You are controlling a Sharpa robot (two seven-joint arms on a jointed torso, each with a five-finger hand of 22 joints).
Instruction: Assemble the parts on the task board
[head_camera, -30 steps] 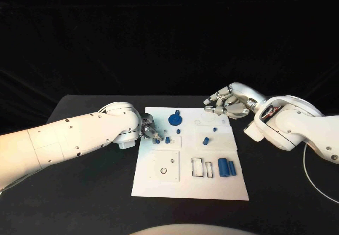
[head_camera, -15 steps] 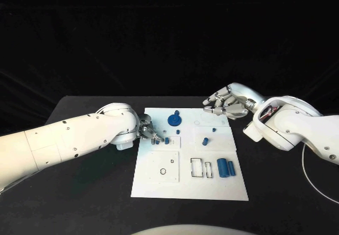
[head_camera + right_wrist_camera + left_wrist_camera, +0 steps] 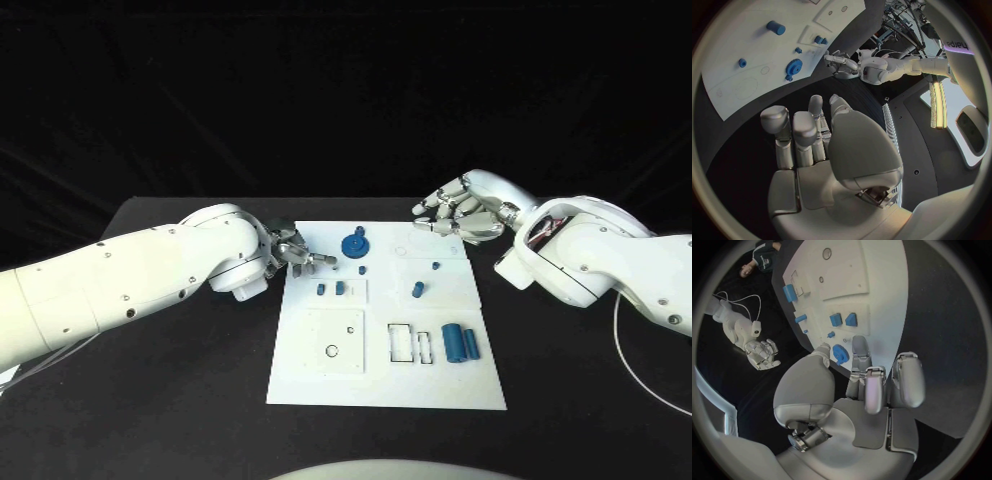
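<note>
Head view shows the white task board (image 3: 387,380) lying in the middle of the black table (image 3: 173,380), with the blue parts spread over it. The left robot hand (image 3: 296,257) sits at the board's left edge near its far corner, fingers loosely bent and apart, with nothing between them. Just beside its fingertips, toward the board's middle, lies the blue gear-shaped part (image 3: 355,243), close to the hand but not touching it. Nearer the robot from that hand, two small blue blocks (image 3: 330,288) stand side by side on a raised square of the board, near the hand and apart from it.

The right robot hand (image 3: 459,215) hovers over the table at the board's far right corner, fingers curled partway and spread, holding nothing. The small blue peg (image 3: 434,266) and the short blue cylinder (image 3: 418,289) lie on the board's right half, nearer the robot than that hand and well apart from it. Two larger blue cylinders (image 3: 462,342) lie side by side near the board's right edge, farther still from both hands, beside two narrow rectangular slots (image 3: 413,343).

Left wrist view shows the left hand's fingers (image 3: 903,382) extended over the board's edge, their tips above the board, the gear part lying just past the fingertips. Right wrist view shows the right hand's fingers (image 3: 792,132) loosely bent above the table, with the board beyond them.
</note>
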